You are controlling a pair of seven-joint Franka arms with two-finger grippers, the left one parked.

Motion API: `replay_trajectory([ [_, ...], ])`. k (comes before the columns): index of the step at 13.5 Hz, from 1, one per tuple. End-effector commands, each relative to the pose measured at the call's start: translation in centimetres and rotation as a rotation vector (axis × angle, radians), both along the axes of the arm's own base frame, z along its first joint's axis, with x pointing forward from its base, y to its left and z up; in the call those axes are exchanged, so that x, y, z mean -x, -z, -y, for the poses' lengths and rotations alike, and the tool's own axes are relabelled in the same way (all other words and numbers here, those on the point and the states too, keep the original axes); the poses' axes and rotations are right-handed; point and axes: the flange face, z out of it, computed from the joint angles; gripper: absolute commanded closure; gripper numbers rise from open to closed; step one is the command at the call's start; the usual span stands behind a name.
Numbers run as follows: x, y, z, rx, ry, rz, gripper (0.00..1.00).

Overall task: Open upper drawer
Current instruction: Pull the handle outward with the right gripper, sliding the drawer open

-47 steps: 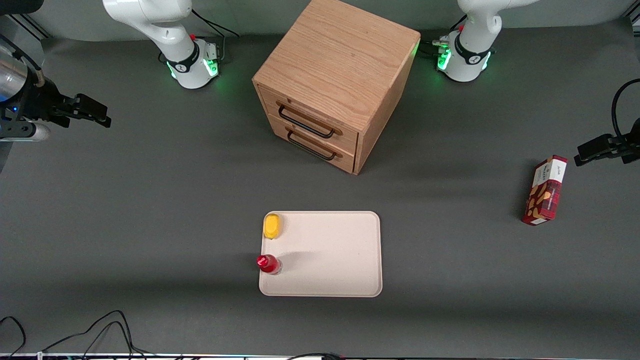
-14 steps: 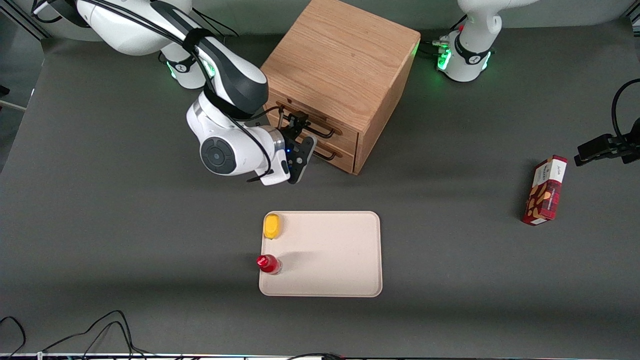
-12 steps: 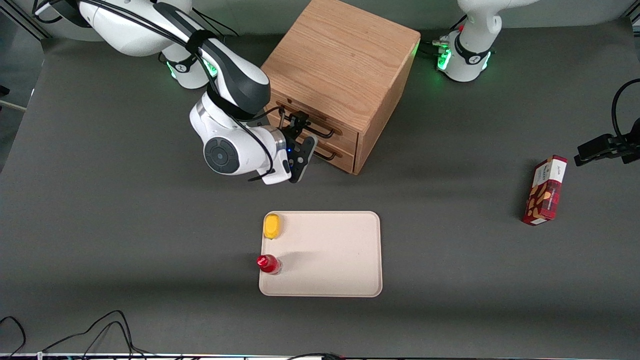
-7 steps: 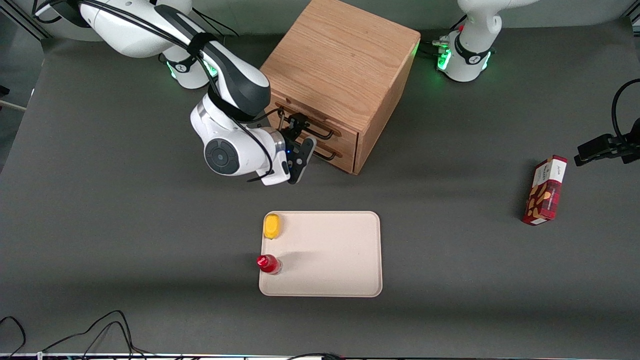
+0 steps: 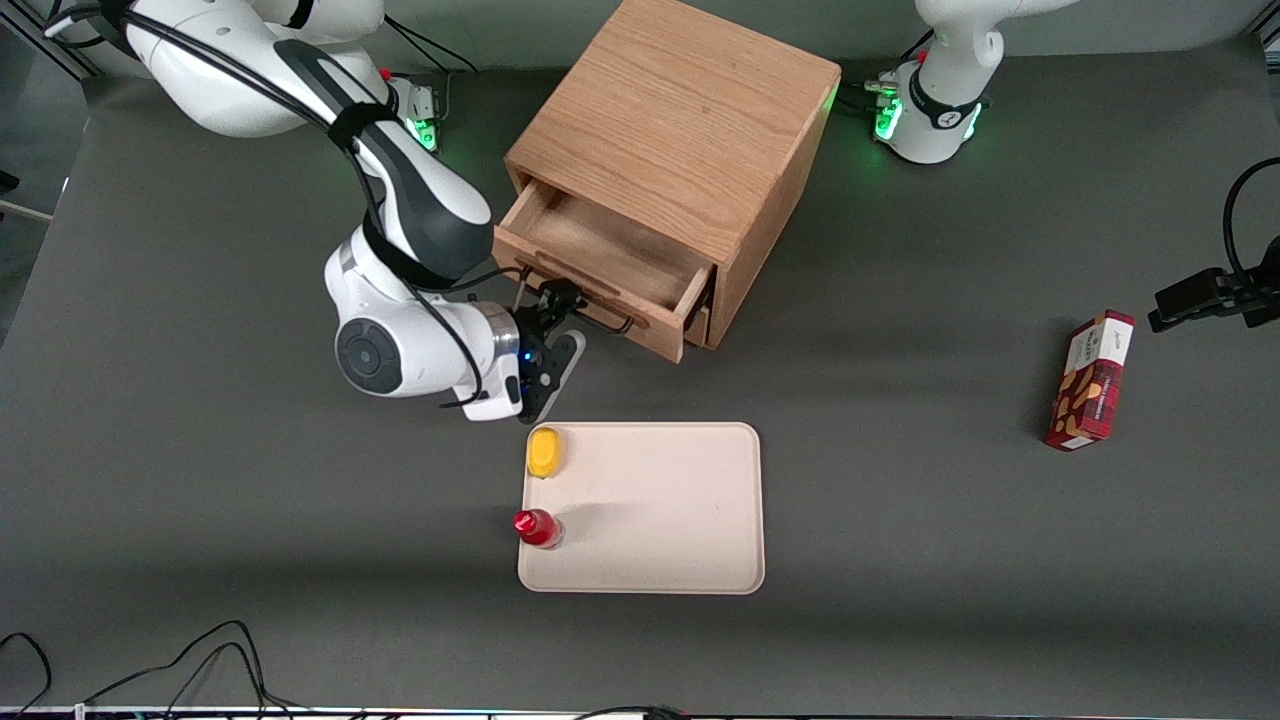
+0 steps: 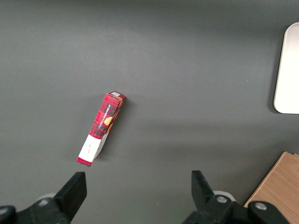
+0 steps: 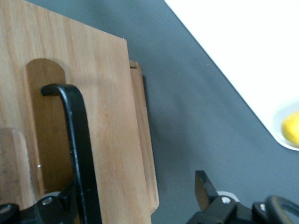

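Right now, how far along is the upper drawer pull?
Under halfway: the upper drawer is slid only partly out of the cabinet, its bare wooden inside showing. In hand: the gripper is at the drawer's black handle, nearer the front camera than the cabinet; one finger sits beside the bar in the right wrist view. Left: a good deal more travel, then let go and back away.

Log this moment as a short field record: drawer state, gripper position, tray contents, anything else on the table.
upper drawer: pulled partly out of the cabinet, inside looks bare
lower drawer: mostly hidden under the upper one
gripper: at the upper drawer's black handle
tray: nearer the front camera than the cabinet; yellow object and red-capped bottle on its edge toward the working arm
red box: lying on the table toward the parked arm's end
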Motion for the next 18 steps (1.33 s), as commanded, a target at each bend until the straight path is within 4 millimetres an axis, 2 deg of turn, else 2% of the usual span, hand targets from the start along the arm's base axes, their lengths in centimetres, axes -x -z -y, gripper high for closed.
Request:
replay_trajectory([
  [1,-2.7,0.5,1.0,0.009,0.019,0.016,0.0],
  [3,-3.9,0.5,2.0,0.011,0.033,0.013,0.0],
  [4,-4.8,0.4,3.3,0.024,0.044,0.007,0.0],
  [7,-6.2,-0.2,4.8,0.03,0.053,-0.001,0.0],
  [10,-7.0,-0.4,5.7,0.027,0.056,0.016,0.0],
  [11,-7.5,-0.1,6.5,0.03,0.061,0.021,0.0],
  [14,-8.5,0.4,7.1,0.027,0.076,0.025,0.0],
  [18,-9.8,-0.3,9.3,0.032,0.069,0.045,0.0],
])
